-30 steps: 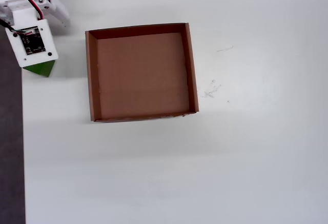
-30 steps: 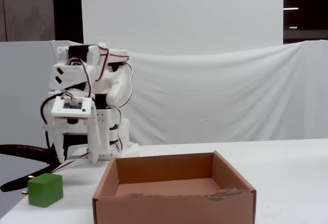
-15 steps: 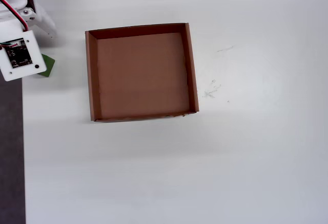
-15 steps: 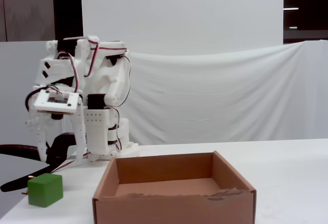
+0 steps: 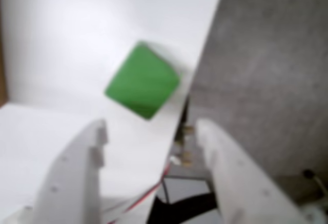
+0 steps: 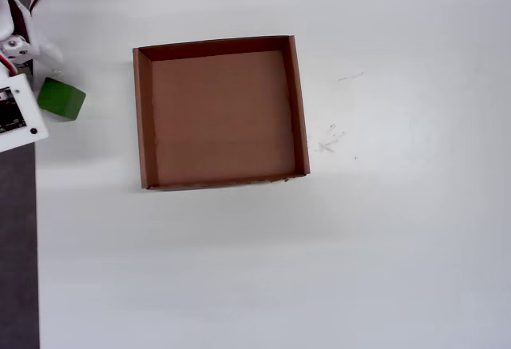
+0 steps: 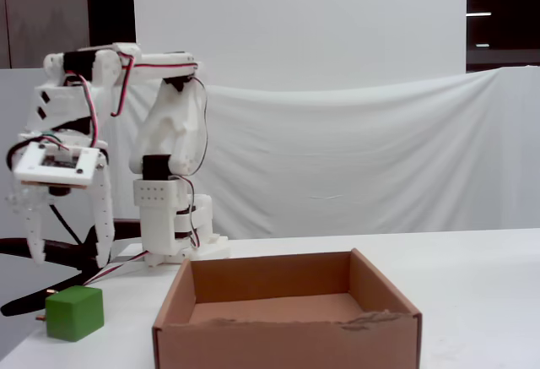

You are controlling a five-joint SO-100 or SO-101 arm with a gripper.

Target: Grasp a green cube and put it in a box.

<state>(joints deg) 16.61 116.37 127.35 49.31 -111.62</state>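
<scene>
Plainly, the pincer (image 7: 67, 261) hung with its jaws spread and empty, up and to the left of the green cube (image 7: 74, 312) in the fixed view, out past the worktop (image 6: 359, 269) edge. The cube sat at that left edge, well apart from the box (image 6: 140, 117). A descent from there could clip the cube's near corner and knock it off the edge. Compared with half a second earlier, the arm had swung further left, uncovering the cube overhead.

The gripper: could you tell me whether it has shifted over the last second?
Yes. In the fixed view the gripper has swung left, away from the box, and now hangs open above the green cube, which has stayed put.
</scene>
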